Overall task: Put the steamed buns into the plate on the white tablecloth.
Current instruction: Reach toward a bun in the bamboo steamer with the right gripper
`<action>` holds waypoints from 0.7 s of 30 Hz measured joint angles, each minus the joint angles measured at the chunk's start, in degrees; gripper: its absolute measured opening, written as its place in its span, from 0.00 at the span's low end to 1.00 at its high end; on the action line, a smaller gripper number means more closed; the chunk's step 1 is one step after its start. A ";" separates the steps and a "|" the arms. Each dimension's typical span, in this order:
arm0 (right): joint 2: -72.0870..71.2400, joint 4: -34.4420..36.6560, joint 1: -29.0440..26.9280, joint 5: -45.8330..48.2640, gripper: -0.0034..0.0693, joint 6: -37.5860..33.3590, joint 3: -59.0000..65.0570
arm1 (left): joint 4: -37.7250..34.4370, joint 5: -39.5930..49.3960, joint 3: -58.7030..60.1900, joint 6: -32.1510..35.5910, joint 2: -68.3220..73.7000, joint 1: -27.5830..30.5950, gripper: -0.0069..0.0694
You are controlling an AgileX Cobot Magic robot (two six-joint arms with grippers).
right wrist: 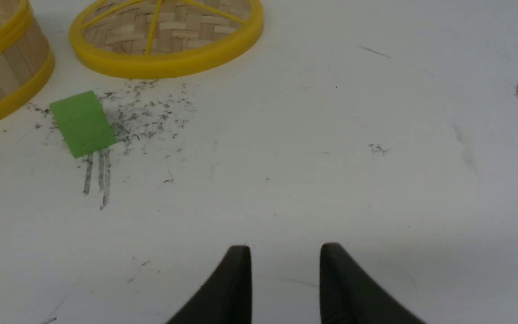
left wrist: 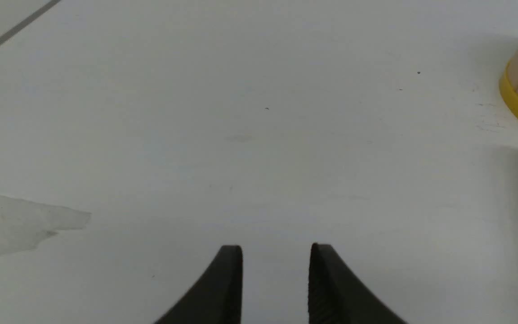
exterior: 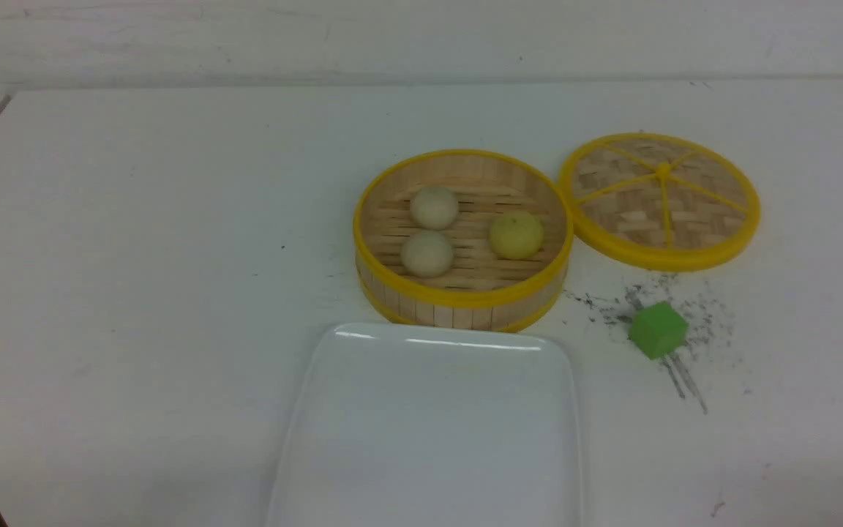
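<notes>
Front view finds the three steamed buns [exterior: 434,207] sitting inside the open bamboo steamer basket [exterior: 465,301], two off-white ones one behind the other on its left half and the pale yellow bun [exterior: 516,235] apart from them on its right half. None lies on the plate [exterior: 429,439], a glossy white rectangle that rests empty on the white tablecloth [exterior: 136,256] just in front of the basket, its far rim close under the basket's wall. The woven lid [exterior: 659,201] lies flat to the right of the basket, the two yellow rims nearly touching. A green cube [exterior: 657,330] stands in front of the lid amid dark scuff marks [exterior: 685,377]. Left wrist view shows the left gripper [left wrist: 276,246] over bare cloth, jaws parted and grasping nothing, the basket and plate edge off to one side. Right wrist view shows the right gripper [right wrist: 285,246] likewise released and empty, well apart from the cube and lid.
</notes>
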 joint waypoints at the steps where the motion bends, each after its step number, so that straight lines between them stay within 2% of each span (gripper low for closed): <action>1: 0.00 0.00 0.00 0.00 0.38 0.00 0.00 | 0.00 0.00 0.00 0.00 0.00 0.00 0.41; 21: 0.00 0.00 0.00 0.00 0.38 0.00 0.00 | 0.00 0.00 0.00 0.00 0.00 0.00 0.41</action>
